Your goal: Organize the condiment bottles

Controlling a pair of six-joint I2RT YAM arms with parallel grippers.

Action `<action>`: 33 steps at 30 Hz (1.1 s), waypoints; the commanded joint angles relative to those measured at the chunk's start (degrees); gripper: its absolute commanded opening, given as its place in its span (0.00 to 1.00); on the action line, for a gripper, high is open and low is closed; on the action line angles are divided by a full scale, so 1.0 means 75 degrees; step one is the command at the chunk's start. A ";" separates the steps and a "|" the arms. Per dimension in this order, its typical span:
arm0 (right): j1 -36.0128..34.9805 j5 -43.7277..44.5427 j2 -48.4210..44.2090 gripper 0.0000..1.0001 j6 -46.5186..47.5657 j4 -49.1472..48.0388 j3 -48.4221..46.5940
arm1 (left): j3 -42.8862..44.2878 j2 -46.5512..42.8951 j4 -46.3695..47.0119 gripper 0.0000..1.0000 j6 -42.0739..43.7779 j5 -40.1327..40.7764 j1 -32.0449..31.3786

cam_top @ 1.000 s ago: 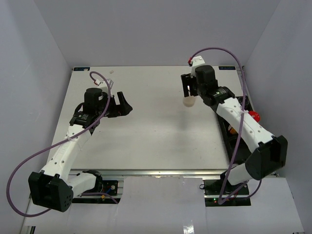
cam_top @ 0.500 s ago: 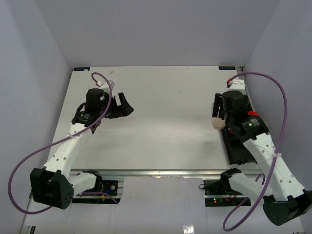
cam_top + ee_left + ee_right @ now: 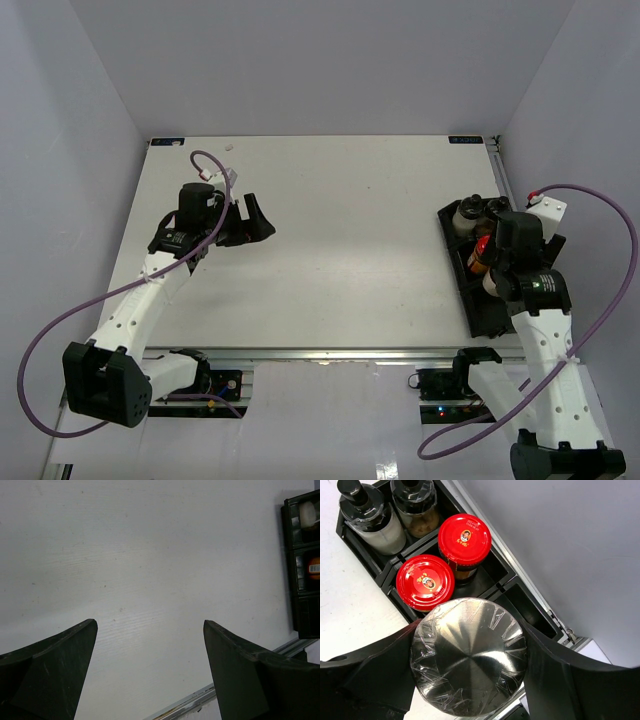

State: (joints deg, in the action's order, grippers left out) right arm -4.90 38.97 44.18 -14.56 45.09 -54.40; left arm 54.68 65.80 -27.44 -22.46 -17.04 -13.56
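Note:
My right gripper (image 3: 468, 652) is shut on a condiment bottle with a film-wrapped silver lid (image 3: 468, 656). It holds the bottle just above the near part of the long black tray (image 3: 522, 597). Two red-capped bottles (image 3: 425, 581) (image 3: 464, 539) stand in the tray just beyond it. Farther on stand a black-topped bottle with white contents (image 3: 367, 517) and one with brown contents (image 3: 415, 502). From above, the right gripper (image 3: 492, 276) hangs over the tray (image 3: 478, 312) at the table's right edge. My left gripper (image 3: 260, 224) (image 3: 150, 625) is open over bare table at the left.
The tray (image 3: 300, 600) lies lengthwise along the right edge of the table, close to the side wall (image 3: 560, 540). The table's metal front rail (image 3: 200, 700) shows below the left gripper. Purple cables loop from both arms.
The right arm has swung from the far middle of the table to the right and nearer, carrying the silver-lidded bottle over the tray. The left arm has stayed still.

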 commanded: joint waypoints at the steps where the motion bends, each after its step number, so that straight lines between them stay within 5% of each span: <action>1: 0.0194 0.0435 -0.0272 0.08 -0.0217 -0.0380 0.0109 | 0.0161 -0.0144 -0.0276 0.98 0.0116 0.0058 0.0046; 33: 0.1356 0.0676 -0.1472 0.08 -0.0766 -0.1770 0.2004 | 0.0374 -0.0301 -0.0619 0.98 0.0194 0.0022 0.0039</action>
State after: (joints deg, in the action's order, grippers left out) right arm 4.93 41.72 33.34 -18.61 38.31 -40.06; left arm 56.01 64.77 -32.53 -21.43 -16.71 -13.56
